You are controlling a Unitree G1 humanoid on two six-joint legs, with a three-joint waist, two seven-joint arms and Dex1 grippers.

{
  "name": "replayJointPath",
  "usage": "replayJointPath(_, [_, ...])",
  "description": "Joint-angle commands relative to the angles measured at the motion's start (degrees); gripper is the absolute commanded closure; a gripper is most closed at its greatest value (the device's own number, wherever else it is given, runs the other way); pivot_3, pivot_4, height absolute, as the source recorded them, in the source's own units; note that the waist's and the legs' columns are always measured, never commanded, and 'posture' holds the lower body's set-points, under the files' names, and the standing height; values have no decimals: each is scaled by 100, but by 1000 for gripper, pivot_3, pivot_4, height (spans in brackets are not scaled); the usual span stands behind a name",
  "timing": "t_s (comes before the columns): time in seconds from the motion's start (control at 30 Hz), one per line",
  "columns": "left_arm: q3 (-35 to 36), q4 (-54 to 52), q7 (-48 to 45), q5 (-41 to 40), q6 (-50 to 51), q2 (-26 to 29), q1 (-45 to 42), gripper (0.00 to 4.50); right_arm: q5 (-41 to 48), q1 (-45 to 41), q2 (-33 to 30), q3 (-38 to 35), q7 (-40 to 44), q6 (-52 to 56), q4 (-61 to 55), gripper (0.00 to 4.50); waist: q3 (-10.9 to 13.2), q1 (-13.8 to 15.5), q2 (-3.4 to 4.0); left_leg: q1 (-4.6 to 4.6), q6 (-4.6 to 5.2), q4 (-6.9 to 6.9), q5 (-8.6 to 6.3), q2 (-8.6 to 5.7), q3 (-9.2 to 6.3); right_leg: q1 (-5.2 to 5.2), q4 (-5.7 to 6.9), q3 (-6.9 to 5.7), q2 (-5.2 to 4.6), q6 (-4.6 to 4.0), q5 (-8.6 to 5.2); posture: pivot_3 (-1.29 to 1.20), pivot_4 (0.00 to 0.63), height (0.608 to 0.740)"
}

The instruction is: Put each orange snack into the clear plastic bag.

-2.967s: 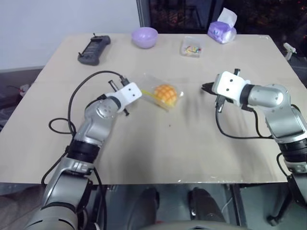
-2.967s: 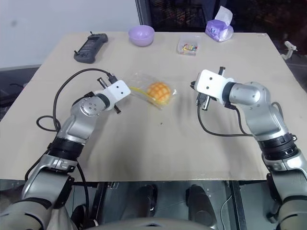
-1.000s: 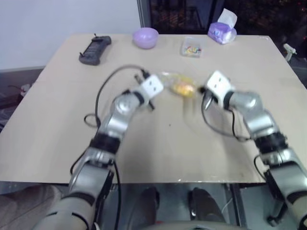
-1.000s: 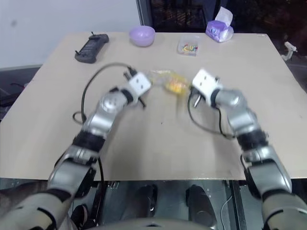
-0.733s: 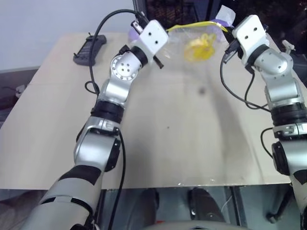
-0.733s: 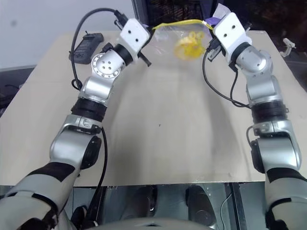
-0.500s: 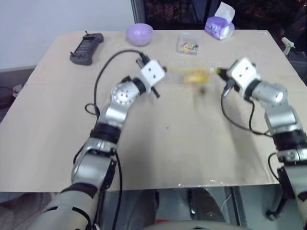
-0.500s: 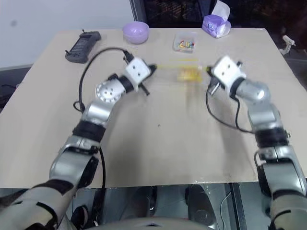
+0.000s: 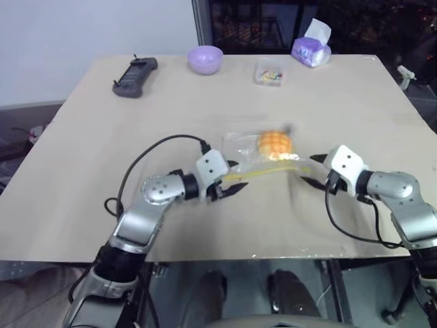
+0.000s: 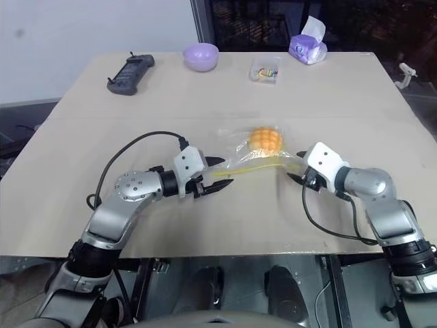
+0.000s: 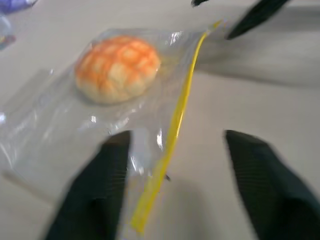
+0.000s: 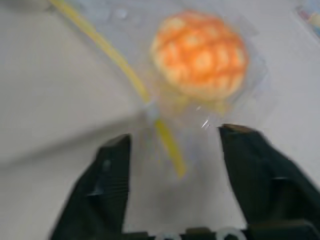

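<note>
The bun is inside the bag on the tabletop.

The orange bun (image 9: 274, 143) sits in the clear bag (image 9: 254, 156), which lies flat on the tabletop (image 9: 205, 96). The left end effector (image 9: 234, 184) is at one end of the bag's yellow strip (image 9: 263, 172), fingers apart, holding nothing. The right end effector (image 9: 315, 171) is at the other end, fingers apart too, holding nothing.

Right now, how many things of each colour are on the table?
Orange: 1, the bun inside the clear bag
Clear: 2, the bag and the small box
Purple: 2, the bowl and the tissue pack
Black: 1, the controller
Total: 6
</note>
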Motion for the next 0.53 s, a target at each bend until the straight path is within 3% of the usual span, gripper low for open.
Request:
replayJointPath(0.03, [847, -290, 75, -882, 455, -93, 182, 1250, 602, 325, -223, -612, 356, 203, -286, 1632, -1, 5, -1, -10, 0, 0, 0, 0, 0, -8, 1, 0, 0, 0, 1, 0, 150, 740])
replayJointPath(0.2, [1672, -643, -65, -1802, 1065, 176, 941, 1250, 1376, 829, -223, -1636, 504, 174, -58, 1632, -1, -4, -1, -19, 1, -6, -1, 7, 5, -13, -15, 3, 0, -1, 1, 0, 150, 740])
replayJointPath(0.33, [2060, -793, -161, -2110, 898, 273, 1537, 1250, 1980, 1287, -161, -2418, 861, -96, 210, 1632, -1, 40, -1, -18, 2, -8, -2, 6, 5, -9, -20, 1, -2, -1, 1, 0, 150, 740])
replayJointPath(0.53, [2191, -906, -204, -2318, 704, 363, 2012, 1250, 2454, 1860, -336, -2869, 1355, -31, 261, 1632, -2, 74, 0, -17, 3, -9, -2, 6, 6, -8, -21, 1, -2, -2, 2, 0, 150, 740])
